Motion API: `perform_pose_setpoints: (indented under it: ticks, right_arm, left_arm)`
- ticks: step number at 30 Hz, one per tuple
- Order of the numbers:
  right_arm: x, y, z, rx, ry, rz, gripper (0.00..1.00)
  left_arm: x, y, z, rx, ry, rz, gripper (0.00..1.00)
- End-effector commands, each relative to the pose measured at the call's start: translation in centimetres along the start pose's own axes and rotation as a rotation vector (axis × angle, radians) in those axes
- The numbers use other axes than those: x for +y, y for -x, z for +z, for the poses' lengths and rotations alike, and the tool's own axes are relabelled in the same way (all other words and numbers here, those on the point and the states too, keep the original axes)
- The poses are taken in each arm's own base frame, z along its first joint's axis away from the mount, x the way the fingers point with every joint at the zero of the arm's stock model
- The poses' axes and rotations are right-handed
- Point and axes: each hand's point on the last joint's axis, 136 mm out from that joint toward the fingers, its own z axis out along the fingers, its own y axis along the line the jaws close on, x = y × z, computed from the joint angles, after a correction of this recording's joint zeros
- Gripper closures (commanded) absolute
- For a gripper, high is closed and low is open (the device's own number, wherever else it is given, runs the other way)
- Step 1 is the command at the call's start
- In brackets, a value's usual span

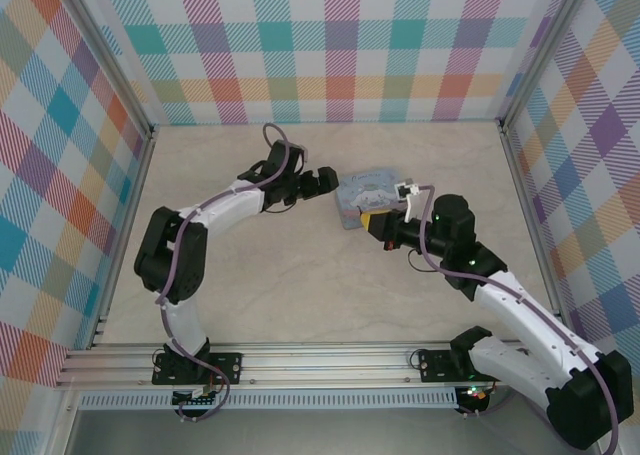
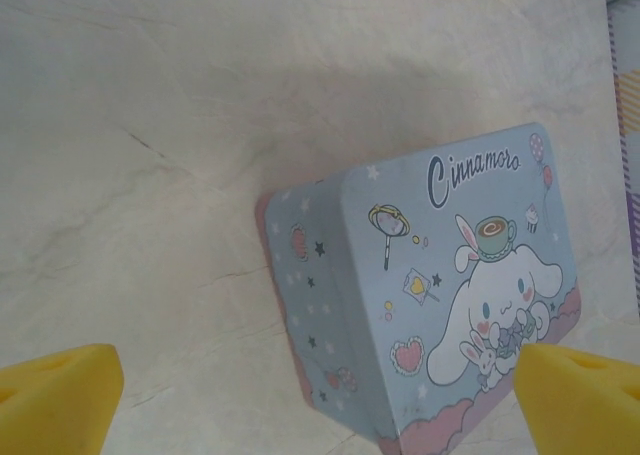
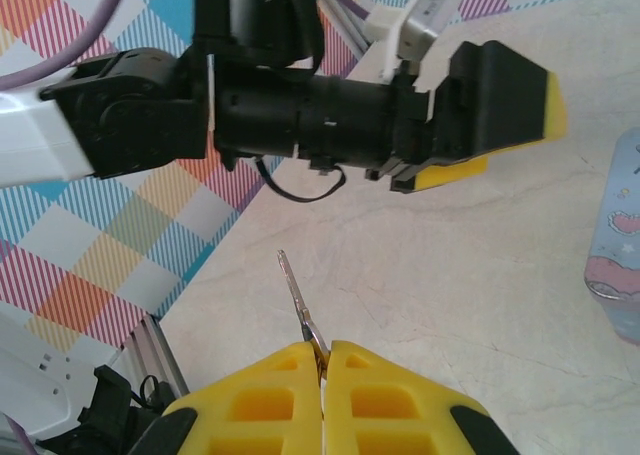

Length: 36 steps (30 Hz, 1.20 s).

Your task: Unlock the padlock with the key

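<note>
Marbled bench (image 1: 300,305) carries a cartoon tin (image 2: 450,275) mid-surface; left pincer (image 2: 320,400) gapes wide beside it; right pincer (image 3: 322,365) pinches the key (image 3: 296,290).

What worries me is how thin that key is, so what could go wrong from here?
1. The key is pinched only at its base by the right gripper's shut jaws and sticks out at a tilt; it may twist or slip on contact.
2. The left gripper, jaws open, sits close to the right one; the arms could bump.
3. The tin lies ungripped on the table, so a push could shove it.
</note>
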Motion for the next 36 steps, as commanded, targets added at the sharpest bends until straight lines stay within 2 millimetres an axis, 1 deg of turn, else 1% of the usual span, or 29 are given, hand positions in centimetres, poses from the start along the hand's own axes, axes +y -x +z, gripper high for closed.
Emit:
perform_pose_setpoints:
  ticks: [1,6,10,12,16,21,23,32,36]
  right_arm:
    - [-0.8,-0.9,-0.2,0.016,-0.031,0.01,0.93]
    - [-1.0,-1.1,0.0,0.023,-0.035,0.013,0.93]
    - [-1.1,-1.2,0.1,0.027,-0.038,0.019,0.93]
    - [-1.2,-1.2,0.1,0.029,-0.041,0.019,0.93]
    - [-1.4,-1.3,0.1,0.031,-0.049,0.017,0.92]
    - [-1.5,-1.4,0.3,0.037,-0.049,0.014,0.93]
    - [-1.5,-1.3,0.3,0.036,-0.05,0.012,0.93]
    - [-1.8,-1.5,0.1,0.041,-0.072,0.007,0.93]
    - [-1.8,-1.5,0.0,0.041,-0.076,0.005,0.92]
  left_arm:
    - [-2.5,0.1,1.2,0.038,-0.104,-0.006,0.01]
    - [-1.5,-0.6,4.1,0.096,-0.084,-0.019,0.11]
    - [-0.9,-1.0,5.9,0.131,-0.07,-0.038,0.15]
    - [-0.7,-1.1,6.4,0.143,-0.067,-0.042,0.17]
    - [0.2,-1.7,7.1,0.162,-0.039,-0.043,0.21]
    - [1.4,-2.9,7.1,0.191,-0.007,-0.025,0.27]
    - [2.2,-3.3,6.9,0.196,0.019,-0.022,0.29]
    - [4.5,-3.7,5.4,0.176,0.076,-0.018,0.35]
    - [5.1,-3.7,4.5,0.168,0.08,-0.022,0.41]
